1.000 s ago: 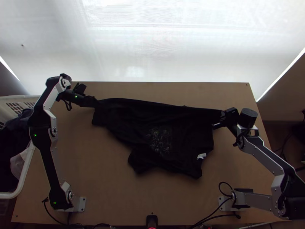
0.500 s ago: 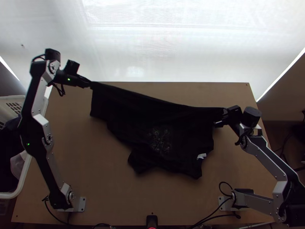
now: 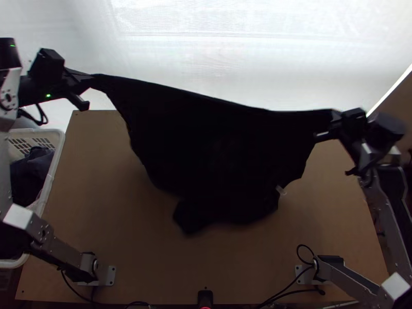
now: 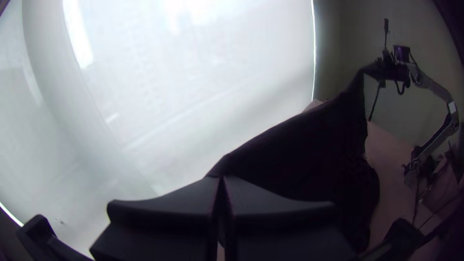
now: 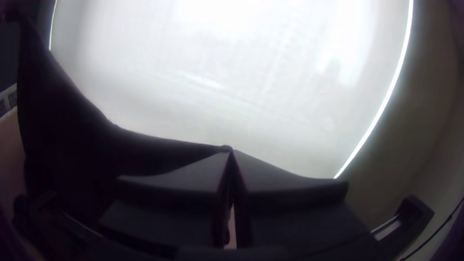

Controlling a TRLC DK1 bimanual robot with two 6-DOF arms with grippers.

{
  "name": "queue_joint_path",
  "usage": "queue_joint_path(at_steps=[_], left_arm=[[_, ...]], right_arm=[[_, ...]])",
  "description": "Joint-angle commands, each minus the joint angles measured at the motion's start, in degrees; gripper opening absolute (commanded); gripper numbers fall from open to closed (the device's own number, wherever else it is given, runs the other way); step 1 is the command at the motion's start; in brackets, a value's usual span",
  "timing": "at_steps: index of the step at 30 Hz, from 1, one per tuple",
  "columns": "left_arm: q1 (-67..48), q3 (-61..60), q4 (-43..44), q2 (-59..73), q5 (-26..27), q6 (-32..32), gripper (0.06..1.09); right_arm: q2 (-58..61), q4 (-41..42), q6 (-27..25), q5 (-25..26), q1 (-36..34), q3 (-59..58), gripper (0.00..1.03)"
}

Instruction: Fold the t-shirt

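Observation:
The black t-shirt point(image 3: 221, 149) hangs stretched between both grippers in the top view, its far edge lifted and its lower part near the table's middle. My left gripper point(image 3: 93, 81) is shut on one upper corner at the far left, beyond the table's edge. At the other upper corner, my right gripper point(image 3: 332, 121) is shut on the cloth. In the left wrist view, the left gripper point(image 4: 221, 179) pinches the t-shirt point(image 4: 309, 150), which runs across to the other arm. The right gripper point(image 5: 231, 152) closes on the t-shirt's point(image 5: 96, 150) edge in the right wrist view.
A white basket point(image 3: 51, 180) with dark cloth point(image 3: 32, 172) inside stands at the table's left side. Behind the wooden table point(image 3: 123, 247) hangs a bright white curtain point(image 3: 206, 56). A small black device point(image 3: 205, 297) sits at the near edge, with cables beside both arm bases.
Both grippers have risen with the t-shirt's corners, the left moving up and left, the right up and right. The cloth has spread wider and much of it has lifted.

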Motion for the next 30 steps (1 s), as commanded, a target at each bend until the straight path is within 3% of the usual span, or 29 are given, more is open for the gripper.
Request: queue_joint_path(at_steps=[1, 4, 11, 23, 30], left_arm=[[5.41, 0.39, 1.06, -11.43, -2.25, 0.76, 0.09], [13.32, 0.48, 1.94, -14.77, 2.41, -3.02, 0.09], [15.08, -3.65, 10.03, -29.1, 2.41, -1.52, 0.09], [16.05, -4.27, 12.4, -41.67, 2.05, 0.06, 0.09], [14.9, -3.92, 11.08, -46.85, 2.32, 1.29, 0.09]], right_arm=[[-4.08, -16.42, -0.16, 0.47, -1.27, 28.05, 0.03], [-3.11, -22.14, -0.51, 0.47, -2.15, 41.94, 0.03], [-2.23, -32.07, -1.04, 0.39, -2.24, 62.94, 0.03], [-12.08, -32.86, -1.48, -1.2, -2.42, 66.81, 0.03], [-16.03, -33.12, -2.62, -8.32, -8.66, 67.34, 0.03]])
